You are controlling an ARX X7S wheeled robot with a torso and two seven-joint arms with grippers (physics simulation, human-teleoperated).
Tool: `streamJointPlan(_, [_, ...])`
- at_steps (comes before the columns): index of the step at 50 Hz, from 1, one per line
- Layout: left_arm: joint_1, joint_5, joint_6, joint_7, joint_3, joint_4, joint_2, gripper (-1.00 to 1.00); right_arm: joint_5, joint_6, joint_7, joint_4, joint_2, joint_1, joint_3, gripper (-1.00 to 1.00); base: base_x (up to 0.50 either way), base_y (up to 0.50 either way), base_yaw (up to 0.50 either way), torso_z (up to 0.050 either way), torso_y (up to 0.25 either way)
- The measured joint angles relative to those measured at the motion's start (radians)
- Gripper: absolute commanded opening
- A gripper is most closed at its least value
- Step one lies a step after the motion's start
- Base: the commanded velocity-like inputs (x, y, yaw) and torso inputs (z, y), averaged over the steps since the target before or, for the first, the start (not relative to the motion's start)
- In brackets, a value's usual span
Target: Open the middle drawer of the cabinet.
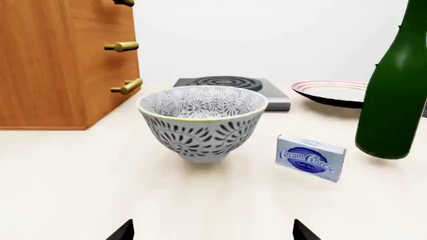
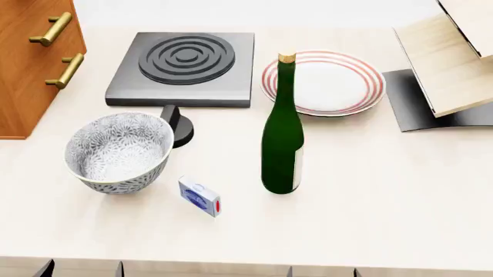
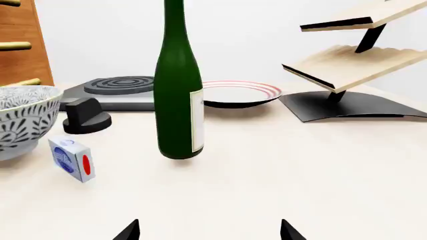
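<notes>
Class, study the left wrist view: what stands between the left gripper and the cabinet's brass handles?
Mostly bare tabletop; the patterned bowl stands just beside that line from the left gripper to the cabinet.

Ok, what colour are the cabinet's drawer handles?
Brass-gold bar handles on the orange-brown cabinet; clearest in the head view.

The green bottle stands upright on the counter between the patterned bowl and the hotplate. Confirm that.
Not quite. The green bottle does stand upright on the counter, but the head view shows it in front of the red-rimmed plate, with the patterned bowl off to its left. The hotplate sits behind the bowl, not beyond the bottle.
</notes>
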Motion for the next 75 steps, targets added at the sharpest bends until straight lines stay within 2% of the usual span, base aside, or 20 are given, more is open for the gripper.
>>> streamJointPlan(11, [0.009, -0.002, -0.036, -0.048, 0.022, 0.066, -0.022, 1.0, -0.01, 0.046, 0.044, -0.105, 0.023, -0.021, -0.03, 1.0, 0.0, 0.0, 0.0, 0.0, 0.0])
streamJointPlan(33, [0.113, -0.022, -0.245, -0.103, 0.08, 0.587, -0.08, 1.0, -0.028, 0.247, 0.118, -0.635, 0.072, -0.119, -0.079, 1.0, 0.0, 0.0, 0.0, 0.0, 0.0])
streamJointPlan(46, [0.148, -0.038, -0.336, -0.126, 0.096, 0.812, -0.106, 1.0, -0.013, 0.331, 0.141, -0.847, 0.093, -0.143, -0.09, 1.0, 0.0, 0.0, 0.0, 0.0, 0.0])
streamJointPlan(52, [0.154, -0.045, -0.351, -0.136, 0.1, 0.857, -0.115, 1.0, -0.005, 0.349, 0.151, -0.891, 0.102, -0.145, -0.092, 1.0, 0.06, 0.0, 0.0, 0.0, 0.0])
streamJointPlan(70, [0.155, -0.057, -0.373, -0.163, 0.115, 0.896, -0.138, 1.0, 0.029, 0.383, 0.177, -0.935, 0.124, -0.14, -0.094, 1.0, 0.5, 0.0, 0.0, 0.0, 0.0])
streamJointPlan(75, [0.148, -0.068, -0.393, -0.169, 0.113, 0.902, -0.141, 1.0, 0.034, 0.387, 0.183, -0.938, 0.13, -0.139, -0.097, 1.0, 0.5, 0.0, 0.0, 0.05, 0.0])
